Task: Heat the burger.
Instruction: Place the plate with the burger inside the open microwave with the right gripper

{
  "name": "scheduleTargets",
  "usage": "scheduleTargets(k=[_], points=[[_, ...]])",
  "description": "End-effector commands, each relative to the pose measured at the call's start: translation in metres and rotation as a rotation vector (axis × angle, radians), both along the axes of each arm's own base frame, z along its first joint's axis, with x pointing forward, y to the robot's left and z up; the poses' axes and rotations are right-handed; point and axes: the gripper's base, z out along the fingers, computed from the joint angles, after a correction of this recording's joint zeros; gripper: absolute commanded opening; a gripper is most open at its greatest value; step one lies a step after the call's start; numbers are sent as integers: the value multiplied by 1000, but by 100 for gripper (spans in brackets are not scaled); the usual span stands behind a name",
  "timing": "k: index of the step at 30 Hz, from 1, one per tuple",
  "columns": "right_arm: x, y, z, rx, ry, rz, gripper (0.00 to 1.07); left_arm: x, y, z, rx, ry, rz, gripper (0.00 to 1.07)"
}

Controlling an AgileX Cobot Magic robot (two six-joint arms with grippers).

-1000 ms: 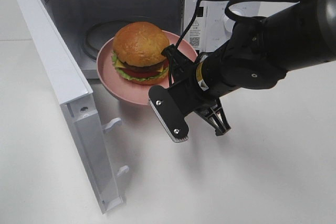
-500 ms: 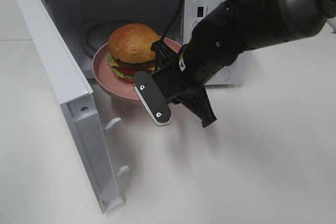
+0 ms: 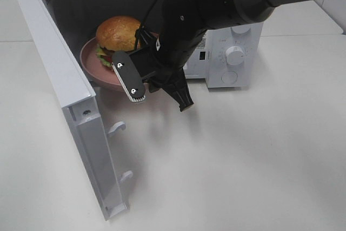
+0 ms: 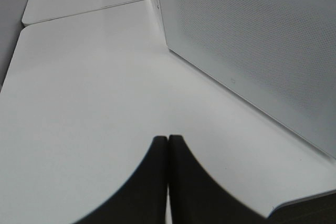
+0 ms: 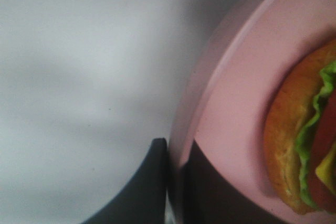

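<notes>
Right tool point(image 5: 176, 174) pinched tight on pink plate point(image 3: 89, 66) rim. Burger point(image 3: 118, 32) sits on it, upper left of frame, at microwave point(image 3: 238, 31) mouth. Pls hold plate level, slide straight in clear of door point(image 3: 54, 74), set flat b4 letting go. Left tool point(image 4: 168, 166) shut, empty.

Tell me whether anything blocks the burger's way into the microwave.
Nothing visible does. The door stands swung wide to the left. The right gripper, shut on the rim of the plate, holds the burger at the open mouth of the microwave. No object shows between it and the inside.
</notes>
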Motion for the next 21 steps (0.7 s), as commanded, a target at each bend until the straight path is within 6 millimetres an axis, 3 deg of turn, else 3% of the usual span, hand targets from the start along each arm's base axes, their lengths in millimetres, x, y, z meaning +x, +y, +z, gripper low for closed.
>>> scheduleTargets(k=[1,11,16,21], points=[[19,16,13,85,-44,-64,0,-2,0,1,-6,-33,-1,0],[46,36,15,155,6,-253,0,-2,0,1,-6,-33,-1,0],[57,32,6,165,59,-392,0,-2,0,1,-6,-33,-1,0],[56,31,5,196,92,-487,0,-2,0,1,-6,-33,-1,0]])
